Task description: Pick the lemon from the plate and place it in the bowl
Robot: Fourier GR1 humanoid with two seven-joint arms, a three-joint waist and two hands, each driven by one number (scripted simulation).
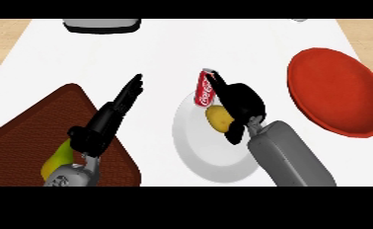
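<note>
Where the head view looks down on the white counter (218, 40), the right hand (244, 102) sits over the white plate (197, 154), its fingers and thumb curled about the yellow lemon (218, 118). The lemon shows at the hand's left side, over the plate's upper part; whether it touches the plate cannot be told. A red cola can (206, 88) shows at the plate's far edge, tilted, just beside the fingertips of the same hand. The red bowl (331, 90) lies to the right, apart from the plate and close to the counter's right edge.

The left hand (109, 117) shows at the left — fingers straight and pointing away, holding nothing — above the edge of a dark brown mat (36, 129). A yellow-green fruit (55, 160) lies on that mat, partly hidden by the left forearm. At the counter's far edge stands a grey appliance (100, 24), cut off by the view's top.
</note>
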